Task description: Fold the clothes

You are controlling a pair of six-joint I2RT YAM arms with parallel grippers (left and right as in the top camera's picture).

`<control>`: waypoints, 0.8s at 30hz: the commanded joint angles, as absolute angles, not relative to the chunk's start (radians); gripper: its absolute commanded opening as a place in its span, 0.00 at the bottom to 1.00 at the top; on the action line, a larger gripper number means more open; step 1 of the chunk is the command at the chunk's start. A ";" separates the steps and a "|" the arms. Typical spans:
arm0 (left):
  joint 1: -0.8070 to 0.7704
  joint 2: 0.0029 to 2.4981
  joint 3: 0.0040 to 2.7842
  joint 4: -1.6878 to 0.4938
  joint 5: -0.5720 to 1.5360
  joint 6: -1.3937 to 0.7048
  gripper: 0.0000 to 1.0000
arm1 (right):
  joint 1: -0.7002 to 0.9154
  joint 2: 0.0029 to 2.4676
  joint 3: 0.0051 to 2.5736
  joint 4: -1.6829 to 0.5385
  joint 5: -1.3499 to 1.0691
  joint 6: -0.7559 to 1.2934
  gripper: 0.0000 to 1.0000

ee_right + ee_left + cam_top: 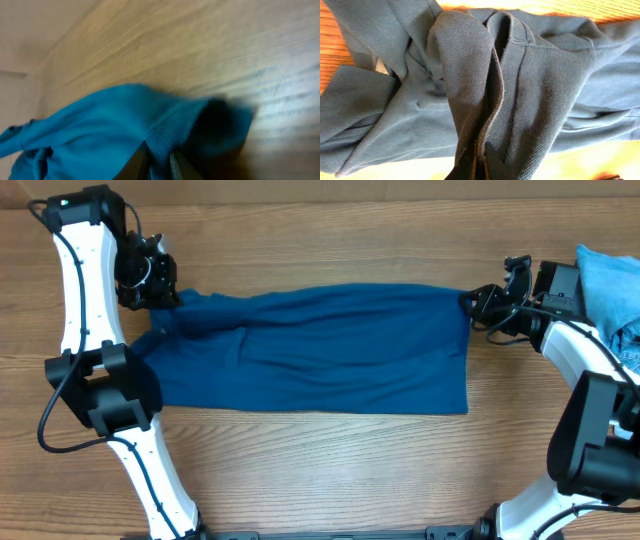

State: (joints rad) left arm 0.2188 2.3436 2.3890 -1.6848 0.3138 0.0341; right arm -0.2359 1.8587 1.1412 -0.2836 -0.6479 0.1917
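From up top I see the deep-blue shirt [330,350] spread lengthwise across the wooden desk [330,470] as a long, mostly flat band, its bottom edge fairly straight and its left end bunched and wrinkled. My left pincer [158,295] sits at the shirt's far left corner, on the gathered part. In the left wrist view a ridge of ribbed knit rises straight up between its fingers [465,167], so I read it as clenched on the shirt, with a stitched seam and loose folds fanning out on both sides. My right pincer [472,305] is at the opposite end, on the shirt's far right corner. The right wrist view is blurred, but a fold of blue cloth is pressed between the two dark fingers [136,162], which stand close together, so that one also looks clamped on the shirt. A heap of lighter blue cloth [610,275] lies at the desk's right edge, beyond the right arm and apart from the shirt.
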 commanded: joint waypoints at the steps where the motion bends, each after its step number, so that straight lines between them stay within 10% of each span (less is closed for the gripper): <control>1: 0.249 2.341 2.405 -1.690 0.315 0.064 0.04 | -0.242 1.829 1.159 -0.364 -0.657 0.120 0.14; 15: 0.250 2.341 2.405 -1.690 0.315 0.064 0.04 | -0.242 1.829 1.159 -0.731 -0.603 0.058 0.15; 24: 0.250 2.341 2.405 -1.690 0.316 0.064 0.04 | -0.252 1.829 1.159 -0.695 -0.487 0.110 0.77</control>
